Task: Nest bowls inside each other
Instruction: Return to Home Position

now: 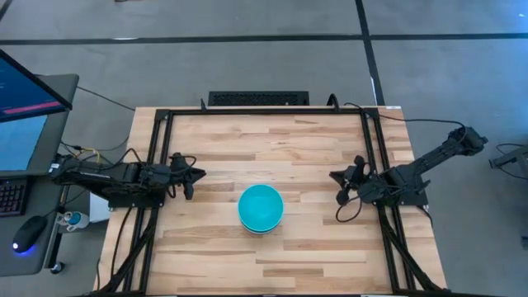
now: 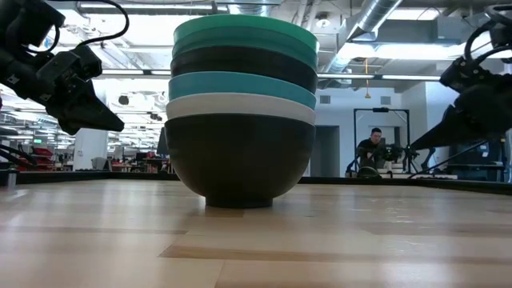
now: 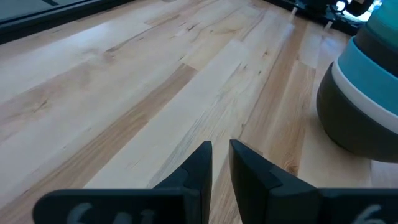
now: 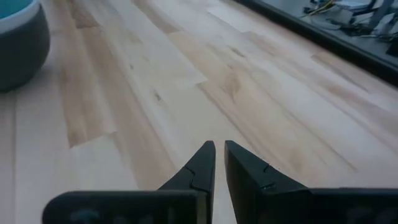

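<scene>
The bowls stand nested in one stack (image 1: 261, 208) near the table's middle, its black bottom bowl (image 2: 238, 160) resting on its foot on the wood. Above it show white, cyan, black and teal rims, a cyan bowl on top. The stack's edge shows in the left wrist view (image 3: 364, 99) and in the right wrist view (image 4: 22, 43). My left gripper (image 1: 191, 175) hovers left of the stack, slightly open, touching nothing (image 3: 219, 155). My right gripper (image 1: 345, 188) hovers right of the stack, slightly open, empty (image 4: 219, 154).
A black frame (image 1: 264, 112) runs along the table's far edge and both sides. Cables (image 1: 351, 213) trail from the right arm. A monitor and mouse sit left of the table (image 1: 29, 235). A person sits far back in the room (image 2: 374, 148). Bare wood surrounds the stack.
</scene>
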You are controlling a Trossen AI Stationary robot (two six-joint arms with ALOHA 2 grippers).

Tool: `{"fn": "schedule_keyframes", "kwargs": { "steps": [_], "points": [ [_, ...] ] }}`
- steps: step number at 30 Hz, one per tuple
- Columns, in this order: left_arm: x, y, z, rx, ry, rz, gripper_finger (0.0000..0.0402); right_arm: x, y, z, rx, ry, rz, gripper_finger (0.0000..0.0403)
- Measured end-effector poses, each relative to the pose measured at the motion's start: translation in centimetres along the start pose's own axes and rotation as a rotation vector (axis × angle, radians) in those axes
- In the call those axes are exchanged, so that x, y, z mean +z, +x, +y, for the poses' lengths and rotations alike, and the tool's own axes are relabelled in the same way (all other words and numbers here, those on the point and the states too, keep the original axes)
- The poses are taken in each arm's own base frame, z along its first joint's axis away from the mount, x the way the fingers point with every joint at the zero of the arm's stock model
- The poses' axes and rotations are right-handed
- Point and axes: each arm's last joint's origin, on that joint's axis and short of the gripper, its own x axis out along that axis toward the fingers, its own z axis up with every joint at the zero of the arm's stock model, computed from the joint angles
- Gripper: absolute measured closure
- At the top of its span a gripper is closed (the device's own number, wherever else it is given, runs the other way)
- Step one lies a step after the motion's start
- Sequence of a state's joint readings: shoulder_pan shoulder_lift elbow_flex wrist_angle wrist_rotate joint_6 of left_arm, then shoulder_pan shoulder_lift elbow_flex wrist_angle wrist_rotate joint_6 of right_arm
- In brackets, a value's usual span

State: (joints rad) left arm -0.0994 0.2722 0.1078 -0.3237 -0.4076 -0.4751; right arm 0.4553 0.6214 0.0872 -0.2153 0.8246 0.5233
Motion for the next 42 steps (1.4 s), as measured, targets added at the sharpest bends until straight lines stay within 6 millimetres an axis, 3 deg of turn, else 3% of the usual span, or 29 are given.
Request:
{"fn": "schedule_keyframes", "kwargs": {
  "steps": [42],
  "points": [
    [-0.01, 0.01, 0.0, 0.0, 0.0, 0.001, 0.0356, -0.02, 0.0, 0.06, 0.021, 0.001, 0.012, 0.0344]
  ]
}}
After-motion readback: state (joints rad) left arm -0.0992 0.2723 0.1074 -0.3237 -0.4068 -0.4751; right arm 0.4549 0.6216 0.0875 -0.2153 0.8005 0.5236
